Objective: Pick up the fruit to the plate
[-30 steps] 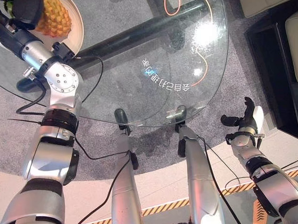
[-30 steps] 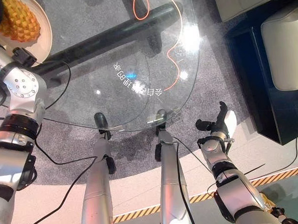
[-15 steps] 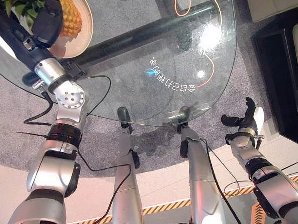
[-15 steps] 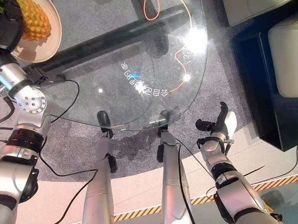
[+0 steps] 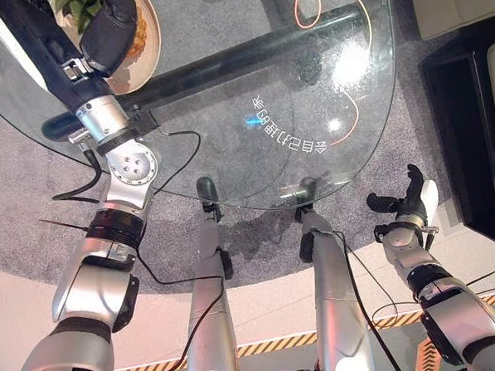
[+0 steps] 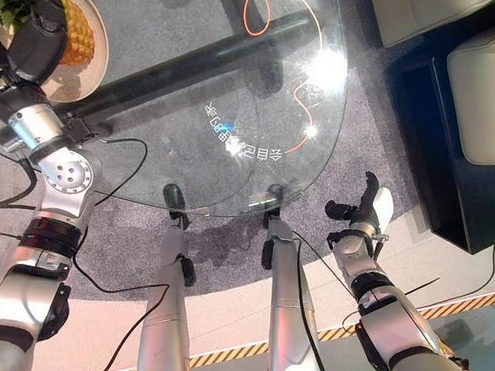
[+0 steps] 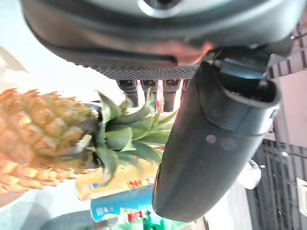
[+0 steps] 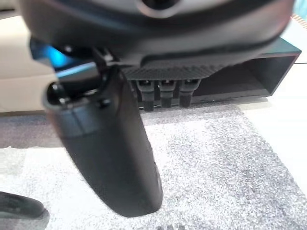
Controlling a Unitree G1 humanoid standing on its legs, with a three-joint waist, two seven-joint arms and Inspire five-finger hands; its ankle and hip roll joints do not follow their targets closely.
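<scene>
Left eye view: the left hand is up at about 11 o'clock, over the plate on the glass table. The pineapple lies on the plate, partly under the hand. In the left wrist view the pineapple shows past the thumb, with its green leaves right by the fingers. The fingers are not holding it. The right hand is low at about 4 o'clock, off the table, over the grey carpet. Its fingers are loose and hold nothing.
</scene>
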